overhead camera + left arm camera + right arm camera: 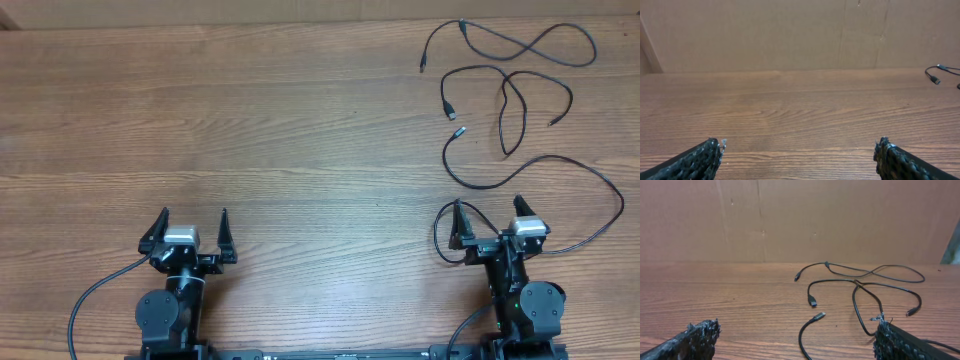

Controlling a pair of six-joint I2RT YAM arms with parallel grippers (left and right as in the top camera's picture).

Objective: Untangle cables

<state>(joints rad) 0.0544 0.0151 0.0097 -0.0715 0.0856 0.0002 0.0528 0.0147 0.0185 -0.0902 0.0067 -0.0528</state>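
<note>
Three thin black cables (472, 68) lie loose in the upper right of the overhead frame, spread in open curves on a wooden table (280, 120). They do not cross one another.

The left gripper (193, 215) sits at lower left and the right gripper (487, 207) at lower right. Both have their fingers spread wide and nothing between them.

Only the overhead view shows the lowest cord's long sweep. It runs from a silver-tipped plug (458, 131) out to the right edge, then back past the right gripper's fingers. It does not touch them.

The right wrist view brings the cables (860, 282) close, centre and right of frame. The silver-tipped plug (818, 315) is nearest, and a loop ends beside the right-hand finger (900, 342).

The left wrist view offers mostly bare wood between the open fingers (695, 161) of its gripper (800, 145). A single plug end (935, 79) peeks in at the far right edge, before a plain brown backdrop (765, 35).
</note>
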